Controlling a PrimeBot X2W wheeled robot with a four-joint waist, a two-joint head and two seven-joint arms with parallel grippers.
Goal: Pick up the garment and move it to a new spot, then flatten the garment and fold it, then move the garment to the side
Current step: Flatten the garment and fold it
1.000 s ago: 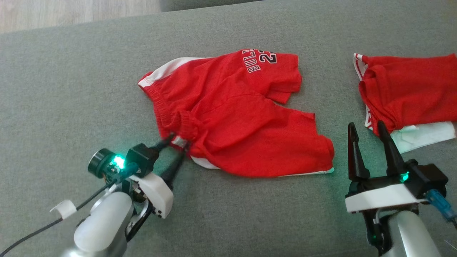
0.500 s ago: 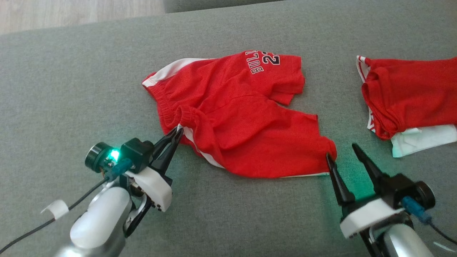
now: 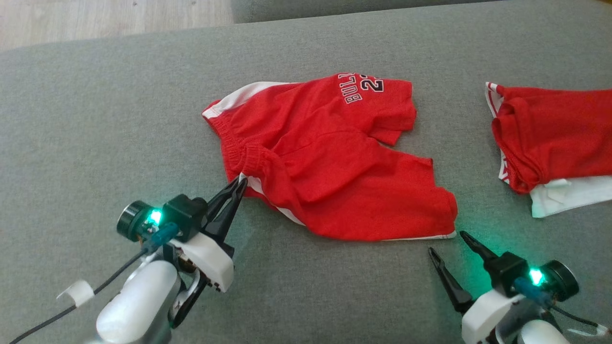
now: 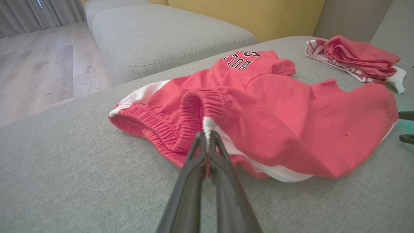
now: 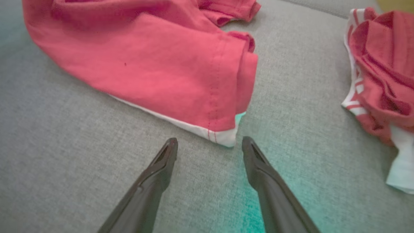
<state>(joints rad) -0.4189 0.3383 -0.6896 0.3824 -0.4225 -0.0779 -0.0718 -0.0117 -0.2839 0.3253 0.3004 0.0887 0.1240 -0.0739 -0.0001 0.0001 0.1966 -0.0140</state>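
- Your left gripper [image 3: 240, 182] is clamped tight on the waistband corner of the red shorts [image 3: 330, 162], right at the white side stripe. The shorts lie crumpled on the grey cushion [image 3: 95, 119], spreading from those tips toward 2 o'clock in the head view.
- Your right gripper [image 3: 446, 242] stands wide apart and holds nothing. The hem corner [image 5: 226, 137] of one leg sits at 12 o'clock just beside its tips.
- The shorts' long axis runs from 10 o'clock to 4 o'clock in the head view. The left arm has the waist end, and the right arm is nearer the hem end.
- I judge that the coming move turns on that last short reach: the right jaws need the hem between them before any lift.
- The left wrist view shows cloth pinched between the fingers [image 4: 192, 168], which the head view barely resolves.
- The right wrist view shows the corner lined up with the gap, and a second red garment [image 5: 378, 71] at 2 o'clock, well apart.
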